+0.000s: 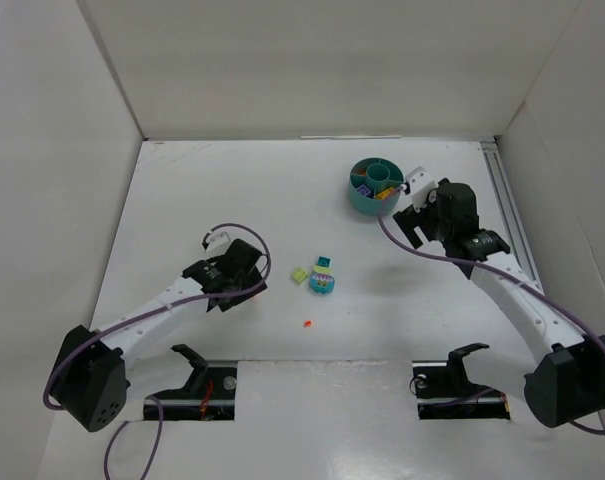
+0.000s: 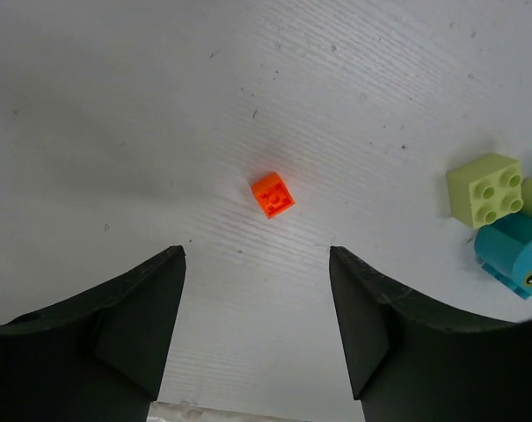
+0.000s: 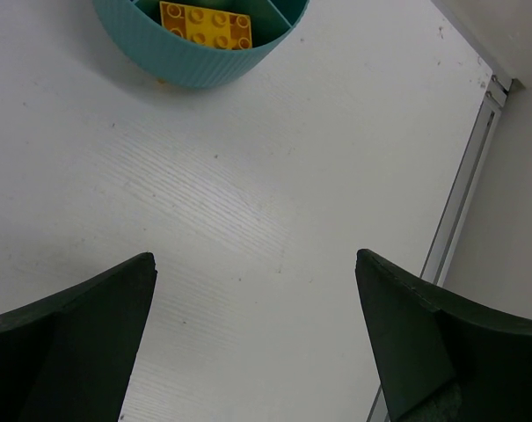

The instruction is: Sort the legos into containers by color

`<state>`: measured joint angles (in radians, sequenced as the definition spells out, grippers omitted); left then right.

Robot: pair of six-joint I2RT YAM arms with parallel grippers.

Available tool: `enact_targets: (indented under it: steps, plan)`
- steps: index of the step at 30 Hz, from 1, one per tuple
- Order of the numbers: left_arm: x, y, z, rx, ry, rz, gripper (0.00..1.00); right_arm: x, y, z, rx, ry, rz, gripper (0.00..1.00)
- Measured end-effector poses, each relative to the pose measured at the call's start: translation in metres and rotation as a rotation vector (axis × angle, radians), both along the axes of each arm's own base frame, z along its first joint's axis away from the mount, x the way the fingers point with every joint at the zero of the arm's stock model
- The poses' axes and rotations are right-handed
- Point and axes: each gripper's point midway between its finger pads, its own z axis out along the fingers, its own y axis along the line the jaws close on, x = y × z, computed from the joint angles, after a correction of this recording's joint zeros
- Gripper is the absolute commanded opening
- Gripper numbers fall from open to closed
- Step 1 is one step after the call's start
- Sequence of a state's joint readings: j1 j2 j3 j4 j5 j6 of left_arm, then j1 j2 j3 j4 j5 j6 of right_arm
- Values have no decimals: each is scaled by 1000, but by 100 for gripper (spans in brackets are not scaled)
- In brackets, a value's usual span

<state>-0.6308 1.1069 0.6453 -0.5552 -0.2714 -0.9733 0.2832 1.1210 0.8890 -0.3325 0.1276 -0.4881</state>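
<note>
The round teal tub (image 1: 354, 199) stands at the back right, with a purple brick (image 1: 363, 188) and yellow bricks (image 1: 386, 194) in its wedges. In the right wrist view the tub's wall (image 3: 200, 61) and a yellow brick (image 3: 204, 24) are at the top. Loose on the table lie a light green brick (image 1: 300, 274), a teal piece (image 1: 322, 283) and a tiny orange-red brick (image 1: 308, 323). My left gripper (image 1: 244, 290) is open and empty, with the orange-red brick (image 2: 273, 194) ahead of it and the green brick (image 2: 487, 189) and teal piece (image 2: 516, 255) to the right. My right gripper (image 1: 414, 208) is open and empty just right of the tub.
White walls enclose the table on three sides. A metal rail (image 1: 507, 205) runs along the right edge and also shows in the right wrist view (image 3: 463, 202). Two black holders (image 1: 192, 365) (image 1: 462, 362) sit at the near edge.
</note>
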Motion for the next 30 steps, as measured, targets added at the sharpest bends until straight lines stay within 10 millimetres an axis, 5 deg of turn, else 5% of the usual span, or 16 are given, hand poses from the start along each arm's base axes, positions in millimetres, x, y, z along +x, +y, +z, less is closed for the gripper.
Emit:
enact_targets:
  steps: [5,17,30]
  plan:
    - [5,-4,1,-20,-16,11,59,1,1,-9,-8,29,-1,100]
    - [15,-10,-35,43,50,6,44,1,1,-9,-7,29,-4,100]
    - [30,-16,-37,36,8,23,1,1,1,-9,-7,28,-4,100]
